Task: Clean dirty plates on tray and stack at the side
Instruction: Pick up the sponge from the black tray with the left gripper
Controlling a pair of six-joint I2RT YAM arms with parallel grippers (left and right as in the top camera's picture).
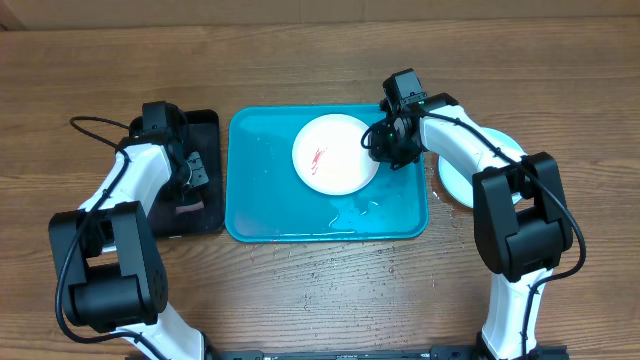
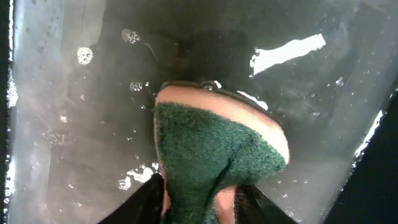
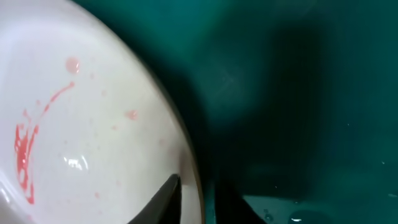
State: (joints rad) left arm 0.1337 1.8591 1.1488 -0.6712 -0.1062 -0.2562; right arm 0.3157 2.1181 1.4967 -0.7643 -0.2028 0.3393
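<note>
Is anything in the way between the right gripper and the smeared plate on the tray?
Nothing visible. The right gripper is at the right rim of the white plate on the tray, fingers straddling it. The left gripper holds a sponge over the black tray.

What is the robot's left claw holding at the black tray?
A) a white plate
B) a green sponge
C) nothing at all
B: the left gripper is shut on a green sponge, while the white plate sits in the turquoise tray.
</note>
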